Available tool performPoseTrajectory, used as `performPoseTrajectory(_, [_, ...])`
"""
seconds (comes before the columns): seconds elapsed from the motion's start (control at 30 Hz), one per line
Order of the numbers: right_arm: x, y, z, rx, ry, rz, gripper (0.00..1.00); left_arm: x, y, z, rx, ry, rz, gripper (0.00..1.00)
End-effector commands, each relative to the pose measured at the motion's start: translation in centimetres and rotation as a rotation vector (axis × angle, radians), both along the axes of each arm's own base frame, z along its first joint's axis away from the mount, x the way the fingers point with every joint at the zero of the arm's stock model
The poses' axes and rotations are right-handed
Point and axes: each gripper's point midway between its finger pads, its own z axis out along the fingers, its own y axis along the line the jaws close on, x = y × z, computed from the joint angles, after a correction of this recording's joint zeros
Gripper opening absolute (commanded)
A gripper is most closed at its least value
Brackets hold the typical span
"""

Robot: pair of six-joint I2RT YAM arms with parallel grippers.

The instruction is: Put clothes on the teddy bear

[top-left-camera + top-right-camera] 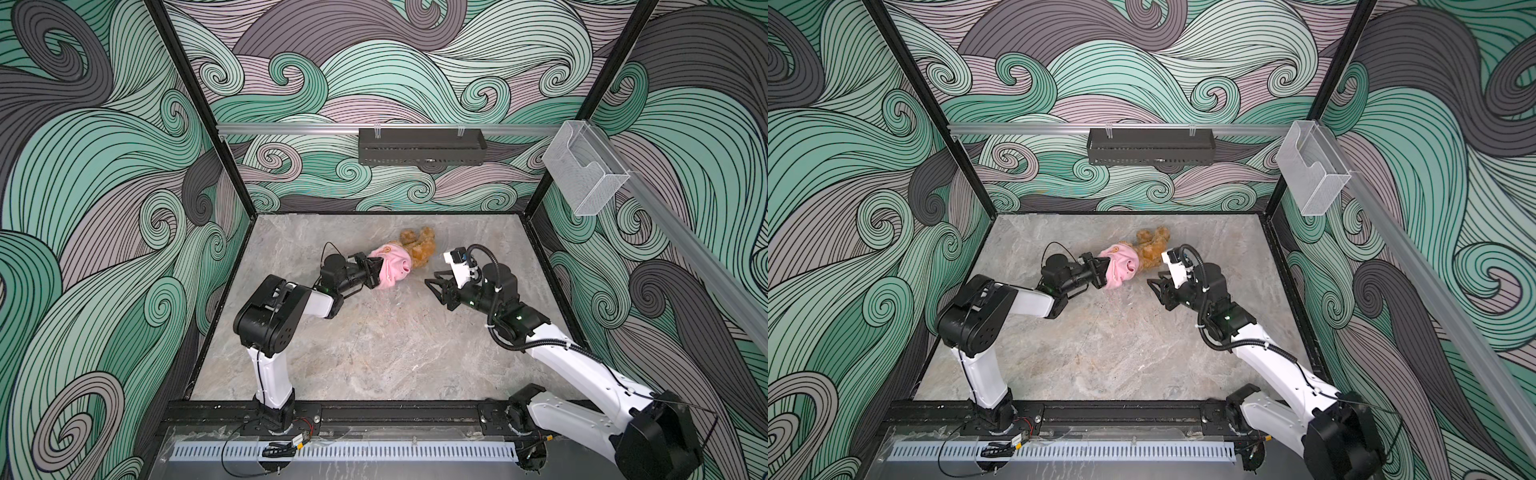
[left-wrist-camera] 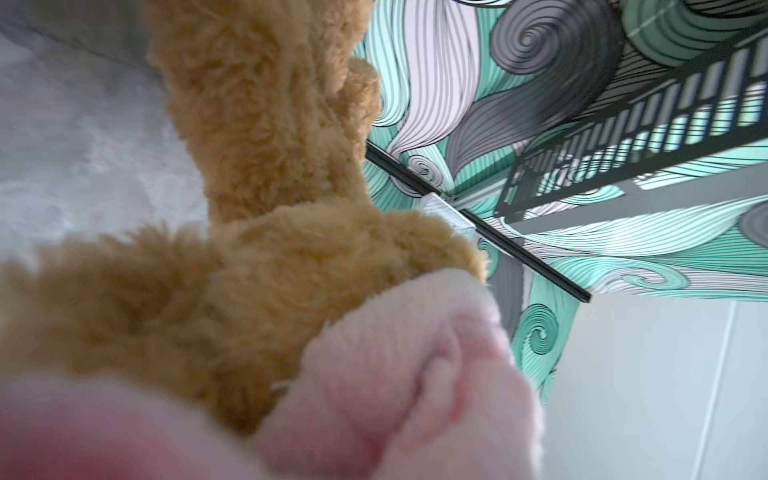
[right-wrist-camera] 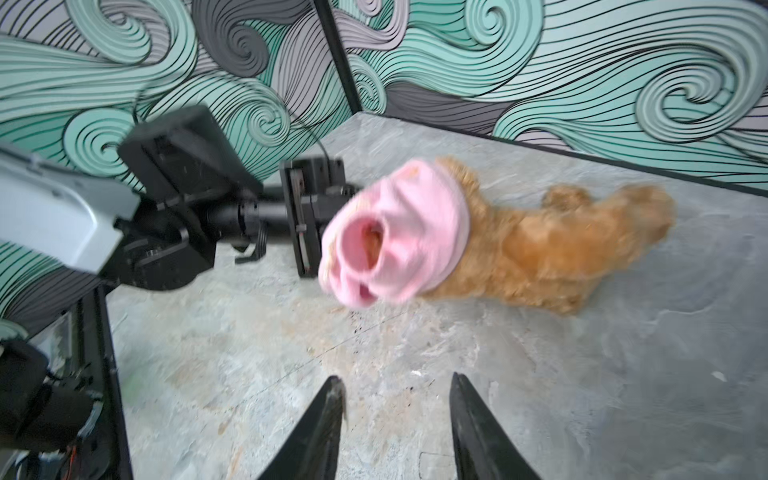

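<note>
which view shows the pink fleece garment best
The right wrist view: the pink fleece garment shows nearly whole, pulled over one end of the golden-brown curly plush teddy bear. Both top views show it small and distant; the left wrist view shows only a blurred close-up patch.
</note>
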Motion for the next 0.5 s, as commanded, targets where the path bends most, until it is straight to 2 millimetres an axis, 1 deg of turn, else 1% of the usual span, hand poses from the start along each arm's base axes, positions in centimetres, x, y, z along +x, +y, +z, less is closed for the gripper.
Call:
performPoseTrajectory(0.0, [-0.6, 1.8, 0.3, 0.047, -0.147, 0.106, 0.42, -0.1, 0.8, 5.4, -0.143, 0.073, 0.055, 0.00])
performPoseTrajectory(0.1, [-0.3, 1.8, -0.8, 0.060, -0.212, 0.101, 0.38, -0.6, 1.2, 6.7, -0.121, 0.080, 0.070, 0.00])
performPoseTrajectory(0.17, [0.0, 2.0, -1.3, 0.078, -0.225, 0.098, 0.36, -1.1, 1.0, 7.2, -0.101, 0.084, 0.062, 0.00])
performPoseTrajectory(0.27, [0.6, 2.8, -1.1, 0.129, -0.260, 0.086, 0.32, -1.4, 0.6, 7.9, -0.092, 0.076, 0.047, 0.00])
performPoseTrajectory(0.4, [1.8, 3.8, -0.8, 0.169, -0.312, 0.037, 0.29, -1.7, -0.1, 8.2, -0.107, 0.070, 0.037, 0.00])
performPoseTrajectory(0.47, [2.5, 4.3, -0.3, 0.206, -0.332, 0.022, 0.27, -1.8, -0.6, 8.2, -0.109, 0.067, 0.027, 0.00])
